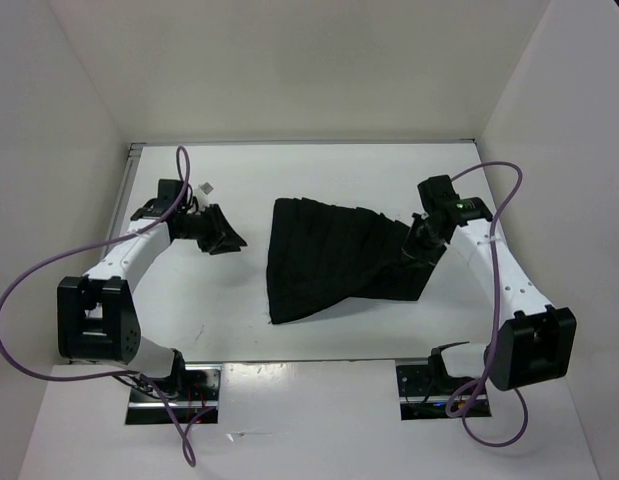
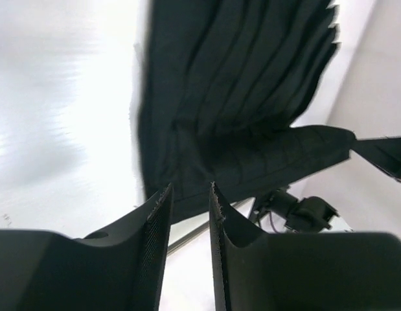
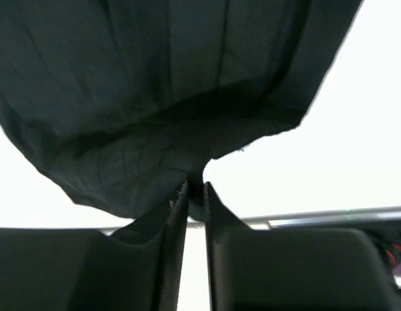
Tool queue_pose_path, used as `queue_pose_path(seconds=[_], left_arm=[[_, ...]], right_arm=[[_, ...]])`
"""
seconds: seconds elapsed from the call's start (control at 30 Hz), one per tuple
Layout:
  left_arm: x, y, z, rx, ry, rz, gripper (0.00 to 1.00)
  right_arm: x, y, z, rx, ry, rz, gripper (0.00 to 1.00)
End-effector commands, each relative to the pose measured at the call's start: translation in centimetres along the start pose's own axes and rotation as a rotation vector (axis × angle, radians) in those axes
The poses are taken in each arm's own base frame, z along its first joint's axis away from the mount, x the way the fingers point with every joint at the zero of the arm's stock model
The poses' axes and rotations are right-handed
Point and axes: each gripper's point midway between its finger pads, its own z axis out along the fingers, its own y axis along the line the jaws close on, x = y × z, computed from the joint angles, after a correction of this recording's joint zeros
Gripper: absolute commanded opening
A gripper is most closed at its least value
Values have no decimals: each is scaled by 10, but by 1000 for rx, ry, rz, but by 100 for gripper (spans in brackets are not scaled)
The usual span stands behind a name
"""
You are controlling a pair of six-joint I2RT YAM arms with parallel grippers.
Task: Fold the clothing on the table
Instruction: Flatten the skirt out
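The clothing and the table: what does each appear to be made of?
The clothing looks like thin, soft black fabric with a matte finish: it drapes, bunches and shows parallel pleat ridges. The fibre cannot be told. The table looks like a hard, smooth white surface, perhaps laminate or painted board: it is flat and evenly bright.

The clothing (image 1: 329, 262) lies on the table (image 1: 319, 180), right of the left gripper (image 1: 229, 240), its edge seemingly caught in the right gripper (image 1: 415, 250).
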Motion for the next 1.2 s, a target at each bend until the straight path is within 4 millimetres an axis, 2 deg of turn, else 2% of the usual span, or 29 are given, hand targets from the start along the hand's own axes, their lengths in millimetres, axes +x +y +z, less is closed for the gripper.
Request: queue_pose_path(seconds=[0.0,0.03,0.1,0.13,0.2,0.23,0.27,0.3,0.37,0.4,0.43,0.47,0.5,0.53,0.6,0.7,0.8,0.83,0.87,0.93,1.07,1.13,1.17], left_arm=[[7,13,-5,-60,-11,32,36],[8,18,-4,-76,-11,27,36],[7,19,-2,-77,-10,26,36],[-2,15,-1,-66,-28,50,36],[-4,9,13,-42,14,83,35],[-16,-5,14,-19,5,116,35],[-19,-3,27,-15,42,116,32],[-19,-15,35,19,65,150,31],[-35,-30,51,44,73,201,21],[-37,-39,57,74,86,229,17],[-34,-38,75,78,130,247,9],[-40,-58,81,120,132,301,6],[-42,-60,88,122,145,320,3],[-41,-54,105,119,177,316,2],[-45,-57,115,120,192,334,0],[-59,-41,133,48,161,314,0],[-61,-21,148,-9,167,293,0],[-66,-18,149,-30,145,292,0],[-58,-3,154,-61,167,270,0],[-58,14,161,-119,149,258,0],[-54,35,165,-201,141,192,0],[-46,45,165,-227,153,157,0],[-48,55,165,-246,145,120,0]], right_arm=[[17,-12,-24,33,27,-8,22],[28,-15,-33,55,37,-18,22],[25,-15,-56,51,-39,32,23],[24,-18,-62,59,-58,33,26],[20,-17,-63,53,-83,60,26],[19,-16,-61,51,-86,72,24],[21,-18,-52,65,-70,72,22],[16,-13,-46,53,-83,94,19],[7,-5,-31,9,-118,103,10],[6,-4,-19,16,-111,103,5],[8,-7,-5,27,-87,126,0],[-1,-2,12,19,-87,134,0],[-2,-2,24,31,-74,135,0],[-1,-2,34,35,-55,135,0],[-13,6,51,24,-67,135,0],[-18,7,88,64,-14,154,0],[-27,9,108,60,12,160,0],[-23,7,123,82,54,154,0],[-23,5,129,88,76,164,0],[-34,12,139,82,70,153,0],[-44,20,161,85,95,135,0],[-57,31,165,60,86,134,0],[-65,38,170,48,87,124,0]])
